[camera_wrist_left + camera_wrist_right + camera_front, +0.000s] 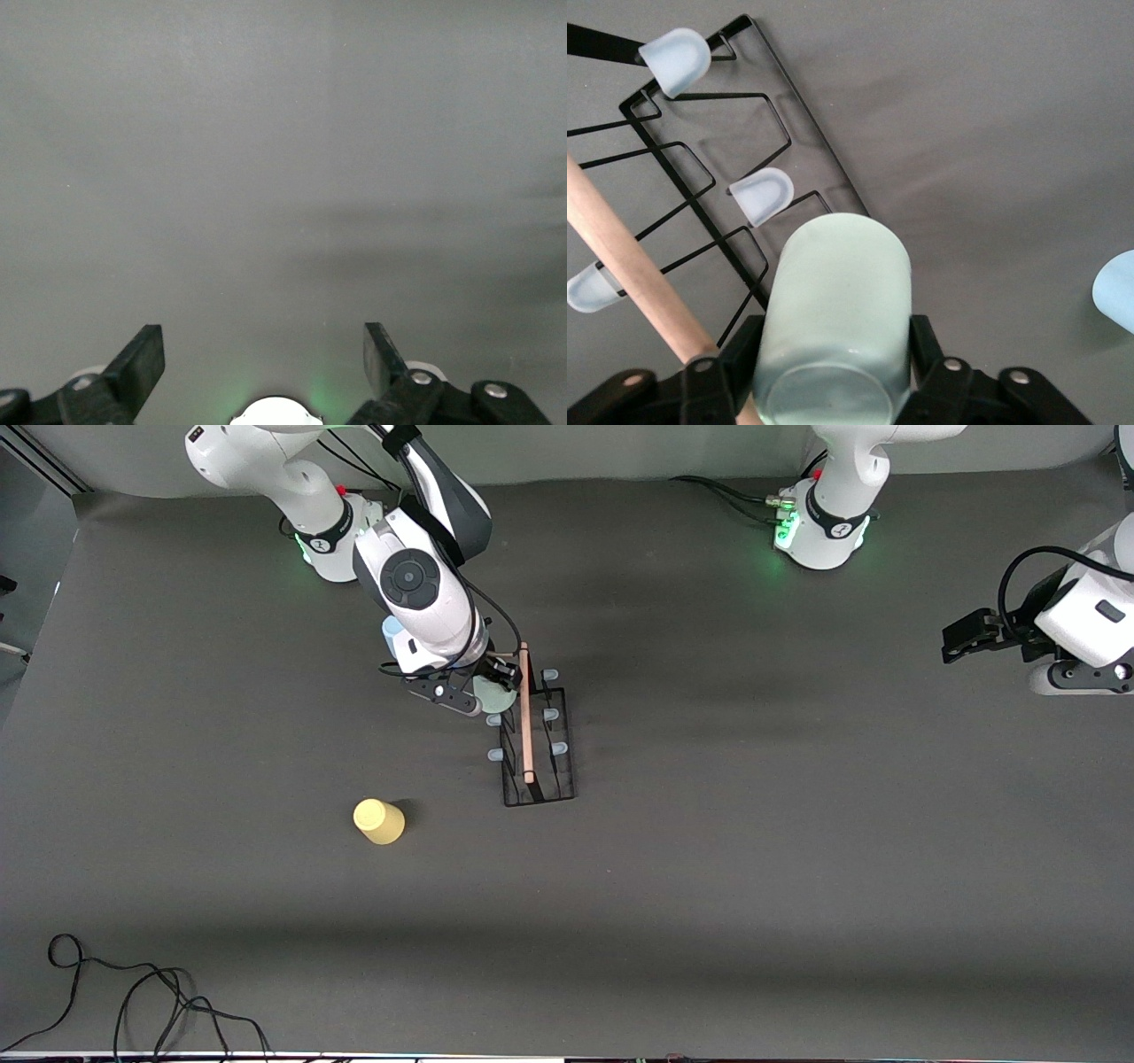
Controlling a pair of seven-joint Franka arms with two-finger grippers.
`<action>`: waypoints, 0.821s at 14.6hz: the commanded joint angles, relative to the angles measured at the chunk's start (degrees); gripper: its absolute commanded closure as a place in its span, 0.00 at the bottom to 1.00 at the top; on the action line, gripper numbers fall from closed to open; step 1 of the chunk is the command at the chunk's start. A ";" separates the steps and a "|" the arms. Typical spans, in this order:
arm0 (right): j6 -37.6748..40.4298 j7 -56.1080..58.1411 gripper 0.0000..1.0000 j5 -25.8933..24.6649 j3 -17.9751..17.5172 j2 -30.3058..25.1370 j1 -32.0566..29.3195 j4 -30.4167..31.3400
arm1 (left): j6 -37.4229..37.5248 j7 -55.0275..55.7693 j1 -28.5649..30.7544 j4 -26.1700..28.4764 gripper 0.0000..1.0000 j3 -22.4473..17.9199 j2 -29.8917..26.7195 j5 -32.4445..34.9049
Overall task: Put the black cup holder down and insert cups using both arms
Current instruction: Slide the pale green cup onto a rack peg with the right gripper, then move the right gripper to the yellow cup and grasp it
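The black cup holder (538,779) stands mid-table, its wooden rod handle (526,717) on top. My right gripper (496,682) is over the holder's end nearest the robots' bases, on the right arm's side. A pale mint green cup (833,301) sits between its fingers (921,336), which press both sides, base toward the camera, beside a pale blue prong tip (764,195). A yellow cup (379,821) sits on the table nearer the front camera. A light blue cup (394,631) peeks out under the right arm. My left gripper (961,638) waits open at the left arm's end of the table.
A black cable (133,992) lies coiled at the table's front corner on the right arm's end. The left wrist view shows only bare grey table under the left gripper (264,350).
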State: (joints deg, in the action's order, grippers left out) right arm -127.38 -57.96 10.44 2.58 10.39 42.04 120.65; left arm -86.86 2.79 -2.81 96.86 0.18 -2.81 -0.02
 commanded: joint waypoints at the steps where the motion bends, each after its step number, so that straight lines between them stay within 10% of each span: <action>1: 0.55 -0.75 0.19 0.89 0.85 -0.37 0.77 -0.67 | -0.68 -0.07 -0.18 0.17 0.00 0.00 -0.18 0.99; 5: 7.30 2.14 0.18 0.19 2.25 -0.90 -0.03 -5.23 | -0.85 -0.07 -0.18 0.26 0.00 0.00 -0.09 1.07; 12: 11.19 26.99 0.14 0.37 16.21 1.81 -0.20 -12.62 | -0.94 -0.15 -0.18 0.44 0.00 0.00 -0.18 1.07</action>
State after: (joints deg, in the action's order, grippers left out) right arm -117.17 -38.43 10.39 15.15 9.79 41.71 110.74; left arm -87.29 2.79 -2.81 97.00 0.18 -2.77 0.02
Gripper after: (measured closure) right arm 0.154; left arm 0.000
